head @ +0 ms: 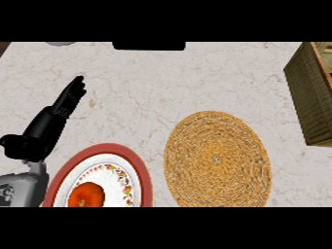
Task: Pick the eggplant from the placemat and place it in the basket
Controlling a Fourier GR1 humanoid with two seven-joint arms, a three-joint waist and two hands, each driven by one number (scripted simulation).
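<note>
1. No eggplant visible on the round woven straw placemat [217, 159].
2. At left, black left hand [53, 119] with fingers straight, holding nothing; right hand out of view.
3. Probably light, firm, glossy-skinned and slippery, so best wrapped around the thick middle.
4. Destined for the brown slatted basket [312, 97] at far right.

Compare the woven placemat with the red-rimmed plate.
The placemat is woven tan straw; the plate is smooth white with a red rim and a flowered band. The placemat lies bare; the plate carries a red-orange round fruit. The placemat and the plate are both cut by the view's lower edge. Both are round and lie flat on the counter, side by side.
</note>
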